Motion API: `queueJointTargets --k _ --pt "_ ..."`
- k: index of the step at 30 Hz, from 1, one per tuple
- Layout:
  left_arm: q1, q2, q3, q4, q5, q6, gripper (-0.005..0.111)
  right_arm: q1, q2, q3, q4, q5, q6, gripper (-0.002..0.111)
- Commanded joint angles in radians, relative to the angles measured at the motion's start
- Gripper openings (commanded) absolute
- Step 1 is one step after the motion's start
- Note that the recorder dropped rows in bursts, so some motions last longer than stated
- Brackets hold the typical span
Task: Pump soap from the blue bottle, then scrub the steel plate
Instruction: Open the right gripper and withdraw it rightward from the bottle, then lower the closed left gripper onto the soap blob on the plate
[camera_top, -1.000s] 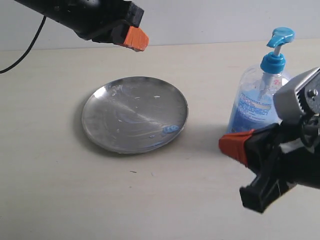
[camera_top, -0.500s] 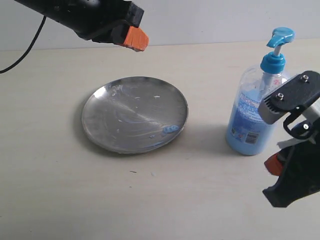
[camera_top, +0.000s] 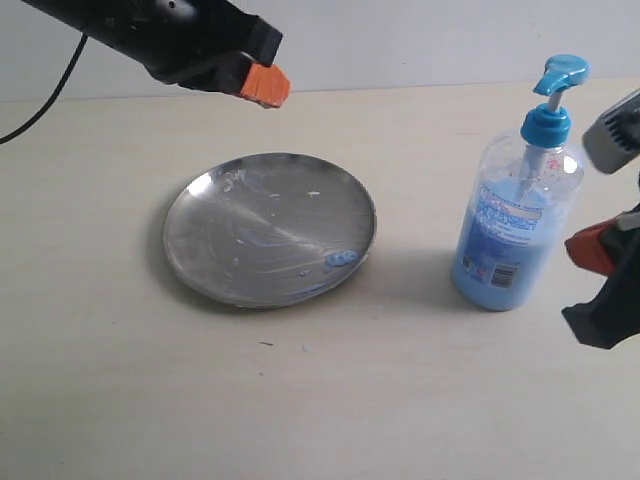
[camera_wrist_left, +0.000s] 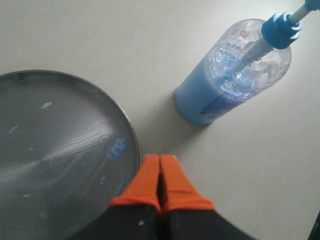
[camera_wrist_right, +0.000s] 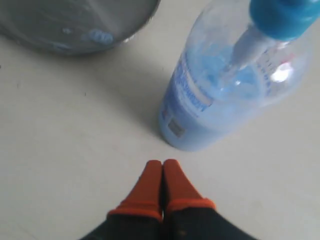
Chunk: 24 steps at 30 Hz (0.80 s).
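Observation:
The steel plate lies left of centre on the table, smeared, with a small blob of soap near its right rim. The same soap and plate show in the left wrist view. The blue bottle stands upright to the right, pump head up; it also fills the right wrist view as the bottle. My left gripper hangs shut and empty above the plate's far edge. At the right edge, beside the bottle, my right gripper is shut and holds nothing.
A pale table runs up to a light wall at the back. A black cable hangs at the far left. My right arm's grey and black body sits at the frame's right edge, close to the bottle.
My right gripper has pulled back to the right, from in front of the bottle to the frame's edge. The left gripper shifted slightly left. Plate and bottle have not moved.

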Motion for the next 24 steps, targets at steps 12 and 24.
queueJointTargets --k 12,24 --pt "0.002 0.066 0.085 0.037 -0.009 0.145 0.0 -0.003 -0.408 0.125 -0.053 -0.16 0.069 0.0" --pt "-0.038 0.225 0.085 0.015 -0.074 0.157 0.0 -0.003 -0.514 0.131 -0.059 -0.162 0.117 0.0"
